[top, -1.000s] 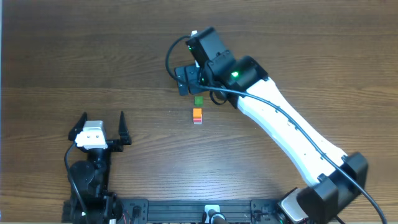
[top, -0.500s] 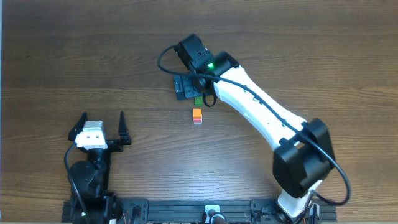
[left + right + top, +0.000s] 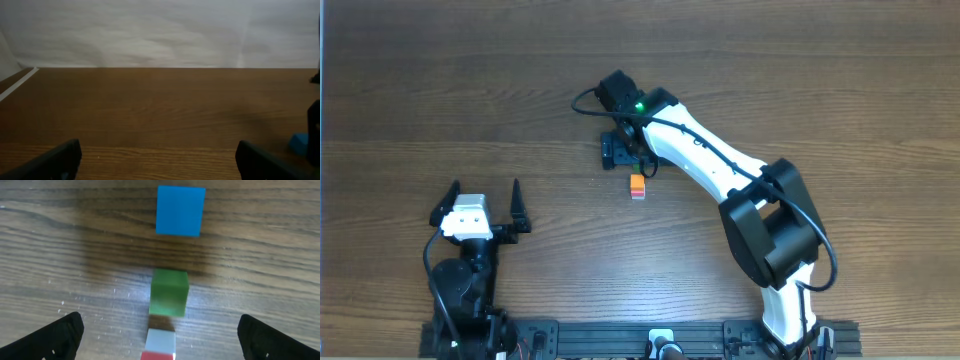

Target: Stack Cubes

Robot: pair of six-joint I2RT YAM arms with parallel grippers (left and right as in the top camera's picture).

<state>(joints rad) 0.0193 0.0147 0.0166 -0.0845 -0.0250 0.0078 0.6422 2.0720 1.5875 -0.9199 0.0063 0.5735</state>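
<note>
A small stack (image 3: 637,187) with an orange cube on top and red beneath stands mid-table. In the right wrist view, looking down, its bottom (image 3: 160,341) looks pale with red above it. Beyond it, apart, sit a green cube (image 3: 169,292) and a blue cube (image 3: 180,210) on the wood. My right gripper (image 3: 618,152) hangs open above this row, holding nothing, its fingers (image 3: 50,340) wide on either side. My left gripper (image 3: 484,187) stays open and empty near the left base. The blue cube (image 3: 300,141) shows far off in the left wrist view.
The brown wooden table (image 3: 440,90) is bare on the left and at the back. The right arm's white link (image 3: 720,170) crosses from the bottom right over the table's middle. A pale wall (image 3: 150,30) stands past the table's far edge.
The right arm has folded in, and its gripper has lowered toward the cubes, now covering the green cube in the top view. The left arm has not moved.
</note>
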